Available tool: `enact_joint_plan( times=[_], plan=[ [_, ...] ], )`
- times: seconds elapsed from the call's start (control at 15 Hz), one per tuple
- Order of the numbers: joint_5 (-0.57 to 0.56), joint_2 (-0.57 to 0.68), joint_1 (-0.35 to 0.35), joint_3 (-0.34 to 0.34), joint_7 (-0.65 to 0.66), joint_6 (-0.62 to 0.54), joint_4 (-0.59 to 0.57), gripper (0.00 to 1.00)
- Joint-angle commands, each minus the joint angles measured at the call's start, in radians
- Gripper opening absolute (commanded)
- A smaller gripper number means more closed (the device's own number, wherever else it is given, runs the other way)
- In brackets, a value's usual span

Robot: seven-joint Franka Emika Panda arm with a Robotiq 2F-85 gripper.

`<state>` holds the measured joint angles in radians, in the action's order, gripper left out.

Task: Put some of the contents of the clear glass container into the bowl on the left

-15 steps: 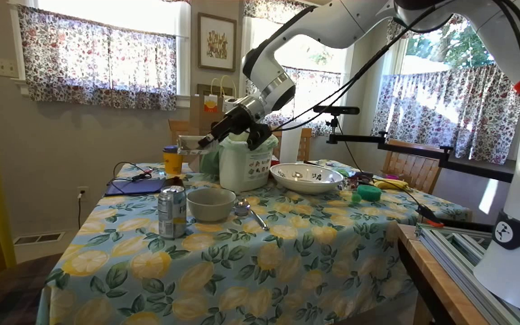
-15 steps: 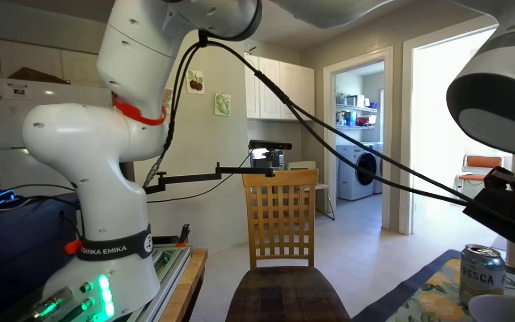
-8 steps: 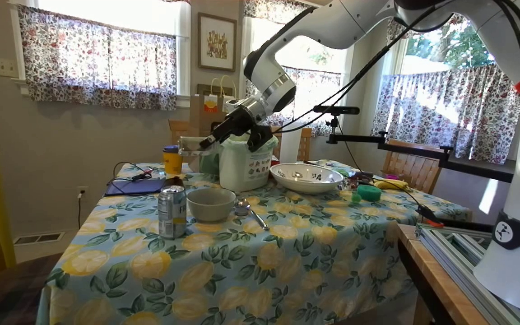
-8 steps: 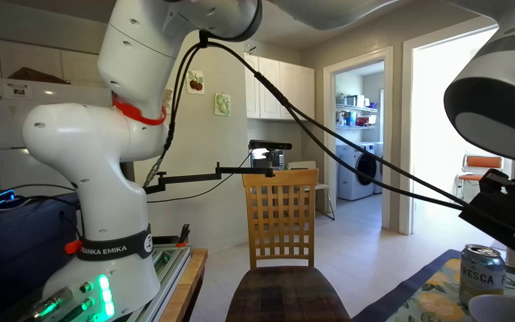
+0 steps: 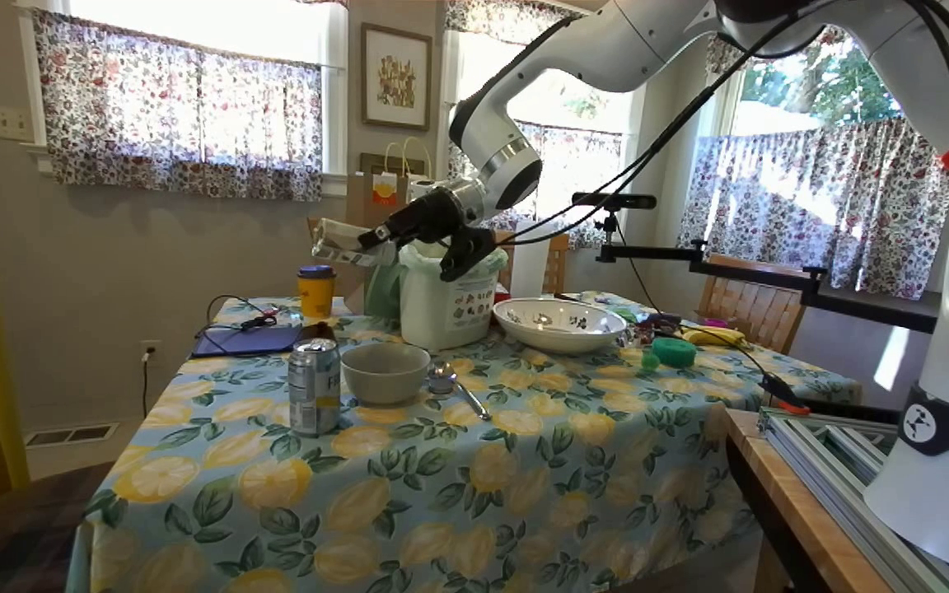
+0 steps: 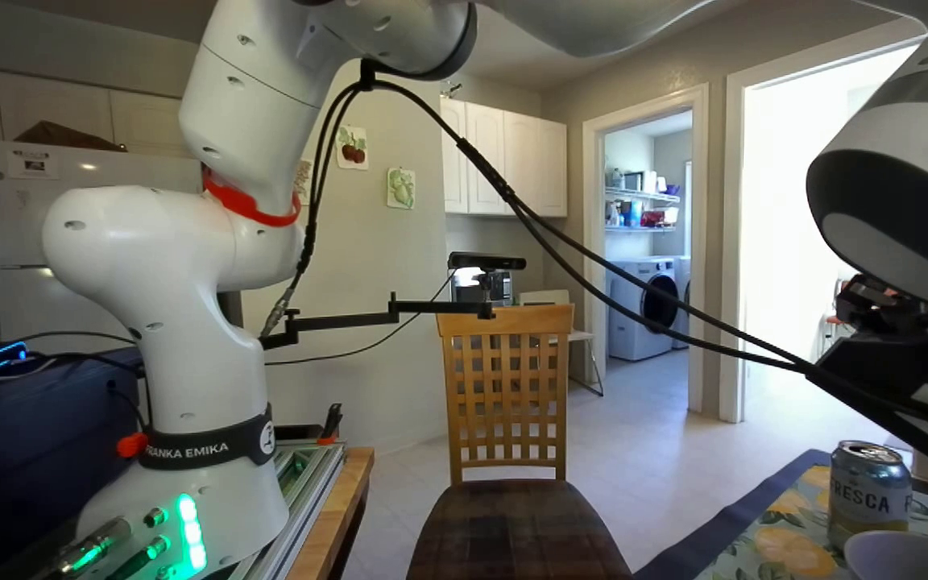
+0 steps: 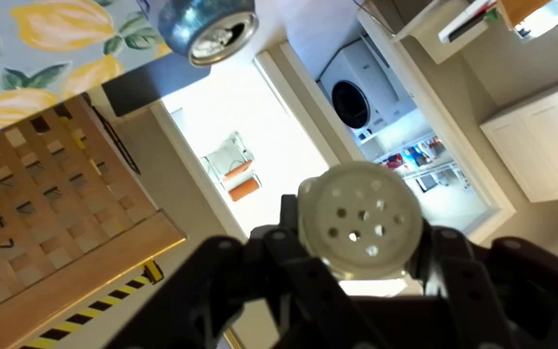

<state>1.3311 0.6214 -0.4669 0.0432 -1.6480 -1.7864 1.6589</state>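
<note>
My gripper (image 5: 377,237) is shut on the clear glass container (image 5: 336,240), which lies tilted on its side in the air, its left end higher. In the wrist view the container's pale lid (image 7: 356,218) with several holes faces the camera between the two dark fingers (image 7: 288,211). Its contents cannot be made out. The small grey bowl (image 5: 385,380) stands on the table below; the container is well above it, a little to its left in that exterior view. The bowl's rim also shows in an exterior view (image 6: 911,552), where the fingertips are near the right edge. The bowl is out of the wrist view.
A silvery can (image 5: 315,387) stands beside the bowl and shows in the wrist view (image 7: 206,29). A spoon (image 5: 470,399) lies right of the bowl. A pale bin (image 5: 446,305), a wide white bowl (image 5: 561,329) and a yellow cup (image 5: 315,295) stand behind.
The container has gone from nearly level to tilted, its left end rising. It has moved slightly up and left in an exterior view as the wrist turned. The grip has stayed shut.
</note>
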Motion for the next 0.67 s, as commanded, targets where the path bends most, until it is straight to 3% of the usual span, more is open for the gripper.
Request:
enact_joint_plan(
  times=[0.0,0.6],
  plan=[
    [0.08,0.046,-0.002,0.036,-0.069,0.111,-0.049,0.25],
    [0.143,0.142,-0.001,0.1,-0.167,0.23,-0.107,0.25]
  ],
)
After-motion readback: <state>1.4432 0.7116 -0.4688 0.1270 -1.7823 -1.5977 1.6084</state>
